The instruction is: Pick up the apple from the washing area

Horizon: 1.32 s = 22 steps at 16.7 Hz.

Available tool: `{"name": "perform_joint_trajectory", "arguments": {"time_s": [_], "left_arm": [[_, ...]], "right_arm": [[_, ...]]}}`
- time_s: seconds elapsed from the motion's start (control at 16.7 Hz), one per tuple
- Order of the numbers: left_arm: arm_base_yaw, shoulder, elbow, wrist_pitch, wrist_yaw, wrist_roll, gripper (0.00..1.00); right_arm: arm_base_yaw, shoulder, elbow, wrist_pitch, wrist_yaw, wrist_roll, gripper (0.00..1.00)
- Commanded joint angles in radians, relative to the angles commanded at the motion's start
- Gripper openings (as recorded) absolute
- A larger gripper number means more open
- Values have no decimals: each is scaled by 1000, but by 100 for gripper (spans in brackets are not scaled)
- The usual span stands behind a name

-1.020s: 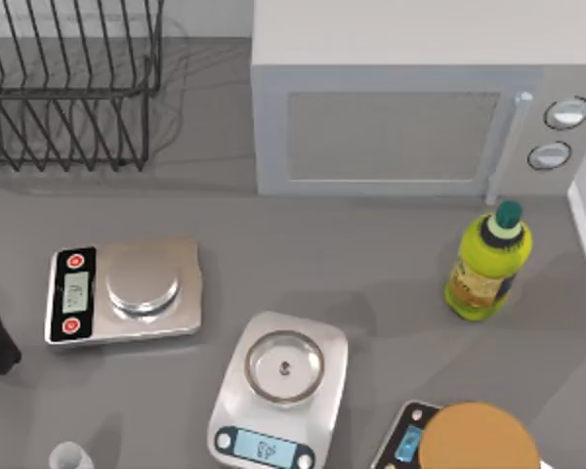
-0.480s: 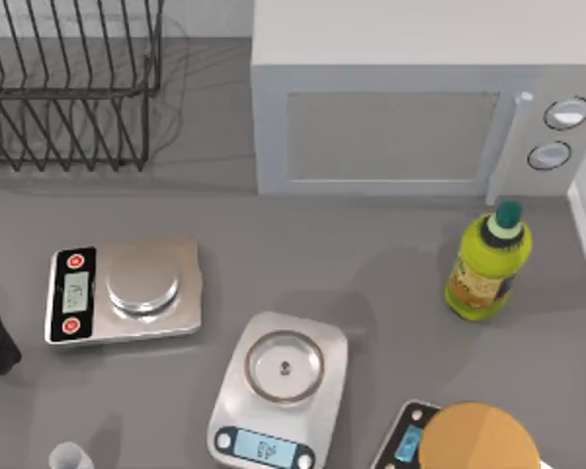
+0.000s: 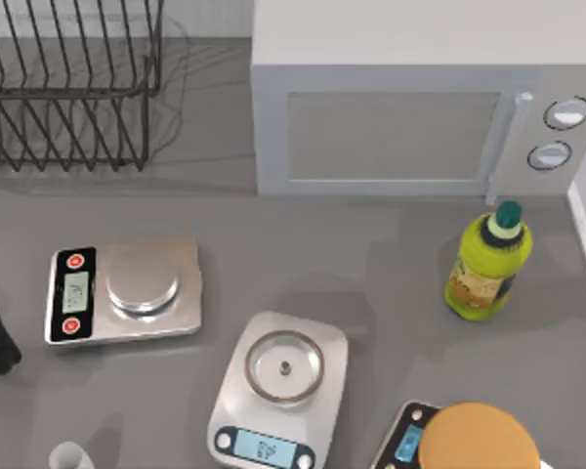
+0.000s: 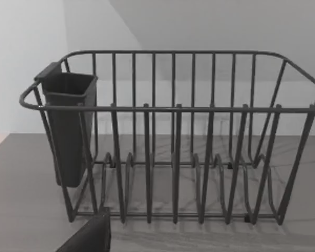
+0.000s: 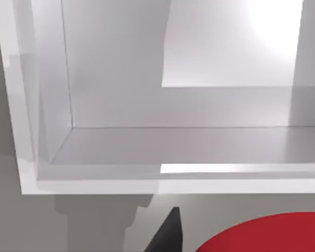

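Top view: grey table (image 3: 371, 264), microwave (image 3: 410, 107), rack (image 3: 68, 88).

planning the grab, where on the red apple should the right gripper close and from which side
Grip the apple across its widest part, coming straight down from above. What shows in the right wrist view is a smooth, round red surface with no stem or edge to hook, so a centred pinch seems safest. It lies beside the white basin wall.

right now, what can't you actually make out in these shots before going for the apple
- The apple: right wrist view, cut off by the frame edge, so its full outline is hidden.
- Right claw: one dark finger pokes in beside the apple; open or shut cannot be told.
- Left claw: a dark corner below the dish rack, cut off in the left wrist view.
- Tan disc: cropped in the top view, covering most of its scale.
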<state>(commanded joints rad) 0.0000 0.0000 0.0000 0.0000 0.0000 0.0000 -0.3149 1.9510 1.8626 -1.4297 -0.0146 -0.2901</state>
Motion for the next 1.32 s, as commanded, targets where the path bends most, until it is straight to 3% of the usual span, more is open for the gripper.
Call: {"name": "perform_joint_trajectory", "arguments": {"time_s": [0.3, 0.66, 0.96, 1.32], "left_arm": [[0, 0, 0, 0, 0, 0, 100], [0, 0, 0, 0, 0, 0, 100], [0, 0, 0, 0, 0, 0, 100], [0, 0, 0, 0, 0, 0, 100]], "right_arm": [[71, -29, -34, 8, -60, 72, 0], [475, -157, -191, 37, -183, 483, 0], [821, -241, -331, 60, -95, 826, 0], [937, -271, -397, 73, 15, 924, 0]]}}
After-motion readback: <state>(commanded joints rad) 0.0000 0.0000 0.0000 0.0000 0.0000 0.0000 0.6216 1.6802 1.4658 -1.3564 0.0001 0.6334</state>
